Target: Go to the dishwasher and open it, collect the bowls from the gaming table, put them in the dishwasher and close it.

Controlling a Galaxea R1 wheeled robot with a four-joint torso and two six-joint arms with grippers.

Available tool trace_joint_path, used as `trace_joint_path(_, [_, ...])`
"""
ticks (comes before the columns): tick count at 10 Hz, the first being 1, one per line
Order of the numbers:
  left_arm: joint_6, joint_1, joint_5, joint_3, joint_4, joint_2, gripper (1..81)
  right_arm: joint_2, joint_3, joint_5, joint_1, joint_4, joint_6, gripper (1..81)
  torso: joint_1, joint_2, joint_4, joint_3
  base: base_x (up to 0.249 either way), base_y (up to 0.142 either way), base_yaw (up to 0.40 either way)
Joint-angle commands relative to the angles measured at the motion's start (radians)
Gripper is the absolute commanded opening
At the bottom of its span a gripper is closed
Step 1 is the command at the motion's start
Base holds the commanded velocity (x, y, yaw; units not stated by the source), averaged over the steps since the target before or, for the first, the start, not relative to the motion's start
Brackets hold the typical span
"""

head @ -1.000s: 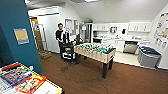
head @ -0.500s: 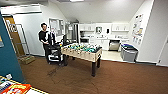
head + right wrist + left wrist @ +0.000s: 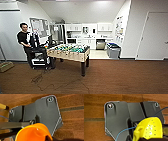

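The dishwasher [image 3: 100,44] shows as a small steel-fronted unit under the white kitchen counter at the far end of the room, its front up. My left gripper [image 3: 149,138] carries a yellow perforated bowl [image 3: 149,129] with a small handle above the wooden floor. An orange bowl [image 3: 33,133] sits at my right gripper [image 3: 50,138], also over the floor. The white-topped gaming table with board-game boxes is out of view.
A table-football table [image 3: 68,52] stands ahead left on the brown floor, cables [image 3: 47,82] trailing in front of it. A person [image 3: 25,40] with a control rig stands beside it. A grey bin [image 3: 113,50] sits near the kitchen; a white door [image 3: 152,35] is at right.
The camera has swung right: the table-football table and the person have slid left in the picture, and the table with colourful boxes has dropped out at the lower left.
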Motion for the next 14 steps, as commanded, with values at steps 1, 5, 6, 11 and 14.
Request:
trace_joint_path(1, [-0.003, -0.053, 0.039, -0.003, -0.007, -0.003, 1.0, -0.013, 0.003, -0.049, 0.049, -0.011, -0.003, 1.0, 0.000, 0.000, 0.000, 0.000, 0.000, 0.000, -0.340])
trace_joint_path(5, [-0.007, -0.053, 0.031, 0.001, -0.008, -0.010, 1.0, -0.013, 0.003, -0.049, 0.048, -0.012, -0.003, 1.0, 0.000, 0.000, 0.000, 0.000, 0.017, 0.000, -0.067])
trace_joint_path(6, [-0.006, -0.053, 0.030, 0.001, -0.008, -0.010, 1.0, -0.013, 0.003, -0.049, 0.048, -0.012, -0.003, 1.0, 0.000, 0.000, 0.000, 0.000, 0.091, 0.000, 0.000])
trace_joint_path(11, [-0.005, -0.053, 0.028, 0.003, -0.007, -0.008, 1.0, -0.013, 0.003, -0.049, 0.045, -0.012, -0.003, 1.0, -0.002, -0.002, 0.000, 0.000, 0.137, -0.015, 0.000])
trace_joint_path(14, [-0.003, -0.051, 0.028, 0.003, -0.005, -0.007, 1.0, -0.013, 0.003, -0.049, 0.042, -0.011, -0.004, 1.0, -0.002, -0.001, 0.000, 0.000, 0.173, -0.076, 0.000])
